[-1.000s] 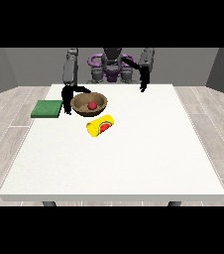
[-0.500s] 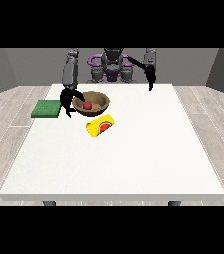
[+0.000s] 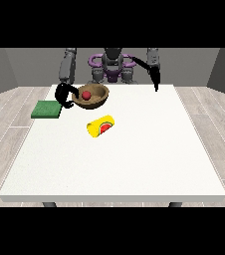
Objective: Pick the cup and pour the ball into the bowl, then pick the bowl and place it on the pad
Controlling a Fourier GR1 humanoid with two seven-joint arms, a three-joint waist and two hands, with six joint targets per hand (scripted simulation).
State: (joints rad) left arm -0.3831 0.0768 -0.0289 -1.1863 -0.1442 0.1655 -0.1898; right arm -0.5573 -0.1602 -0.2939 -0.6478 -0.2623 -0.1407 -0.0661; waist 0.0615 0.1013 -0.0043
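One wide white tabletop (image 3: 134,159) fills the near ground. Farther back a yellow cup (image 3: 100,126) lies on its side. Beyond, the hand at the view's left (image 3: 63,94) curls on the brown bowl (image 3: 92,96) with a red ball (image 3: 86,94), beside the green pad (image 3: 47,109). The hand at the view's right (image 3: 156,79) hangs with fingers straight, holding nothing. Grey plank floor (image 3: 214,124) and grey walls (image 3: 15,69) surround.

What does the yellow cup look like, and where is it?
The yellow cup lies tipped on its side on the white table, its round end turned toward the camera. That end shows a red patch with a thin green edge. It lies apart from the brown bowl, on the camera side of it, and neither hand touches it. Nothing can be seen inside it; the red ball sits in the bowl.
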